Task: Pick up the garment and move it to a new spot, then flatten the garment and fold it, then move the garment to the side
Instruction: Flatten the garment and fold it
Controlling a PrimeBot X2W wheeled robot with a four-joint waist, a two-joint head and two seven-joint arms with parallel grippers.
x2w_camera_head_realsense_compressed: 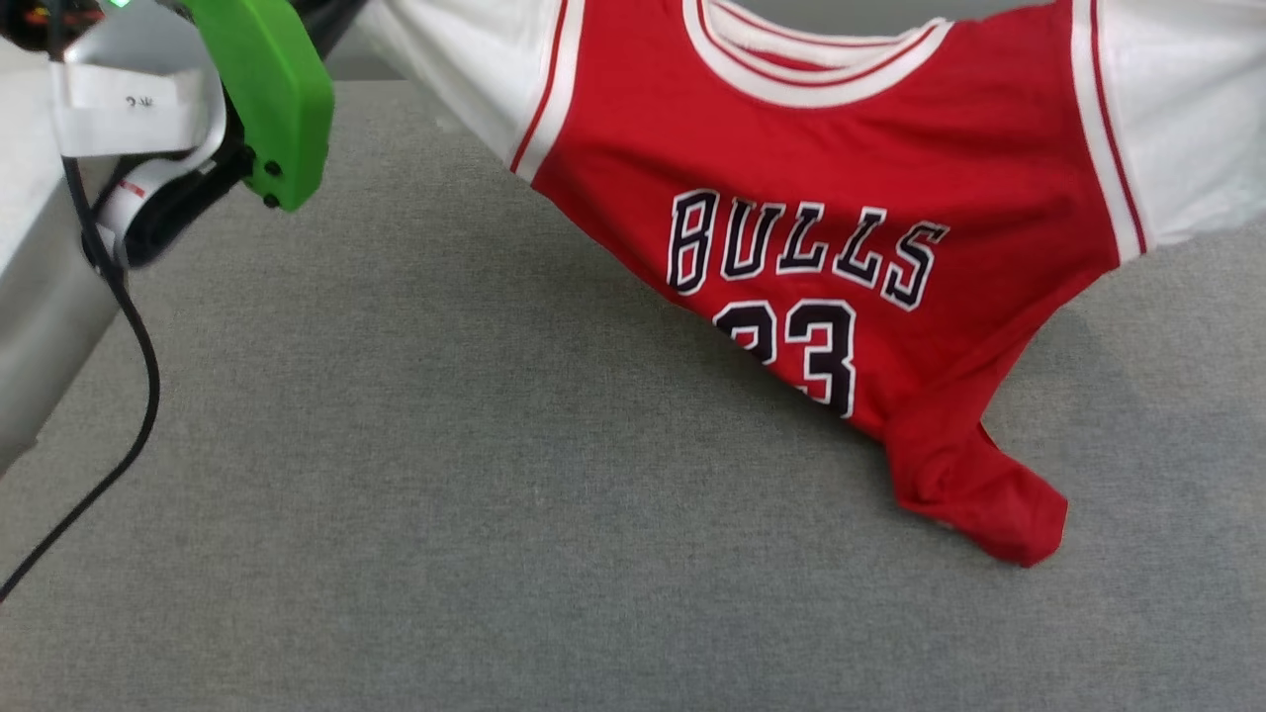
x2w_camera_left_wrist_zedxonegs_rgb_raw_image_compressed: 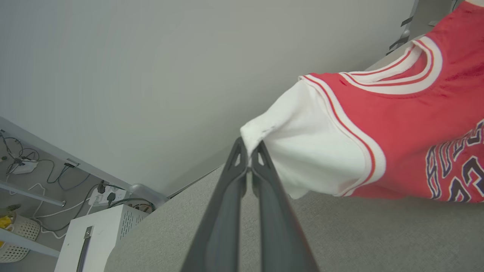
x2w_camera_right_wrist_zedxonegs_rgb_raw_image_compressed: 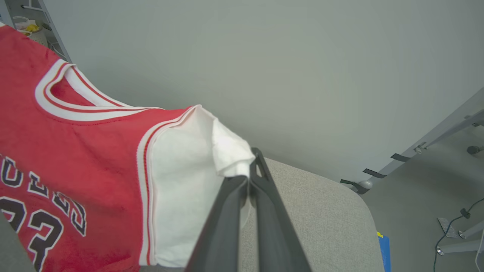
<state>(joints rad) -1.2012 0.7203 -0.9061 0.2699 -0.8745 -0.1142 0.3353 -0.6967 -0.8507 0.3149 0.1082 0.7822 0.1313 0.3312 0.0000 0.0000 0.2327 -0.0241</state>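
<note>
Two sleeve tips (x2w_camera_left_wrist_zedxonegs_rgb_raw_image_compressed: 255,134) are pinched by left gripper (x2w_camera_left_wrist_zedxonegs_rgb_raw_image_compressed: 248,156) and right gripper (x2w_camera_right_wrist_zedxonegs_rgb_raw_image_compressed: 247,173); the limp, light shirt (x2w_camera_head_realsense_compressed: 841,178) sags lower right; corners likely grip best.

1. A robot test lab: a grey felt-covered worktable (x2w_camera_head_realsense_compressed: 396,514) stands by a plain grey wall (x2w_camera_left_wrist_zedxonegs_rgb_raw_image_compressed: 151,56).
2. Beside the table's corner are a white vented metal box (x2w_camera_left_wrist_zedxonegs_rgb_raw_image_compressed: 98,230) and a white power strip (x2w_camera_left_wrist_zedxonegs_rgb_raw_image_compressed: 107,194) with loose cables.
3. Past the table's other end is a taped grey metal frame (x2w_camera_right_wrist_zedxonegs_rgb_raw_image_compressed: 416,151).

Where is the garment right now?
The garment hangs across the head view's upper right, one white sleeve pinched by the left gripper, the other by the right gripper, its bottom corner bunched on the grey table.
</note>
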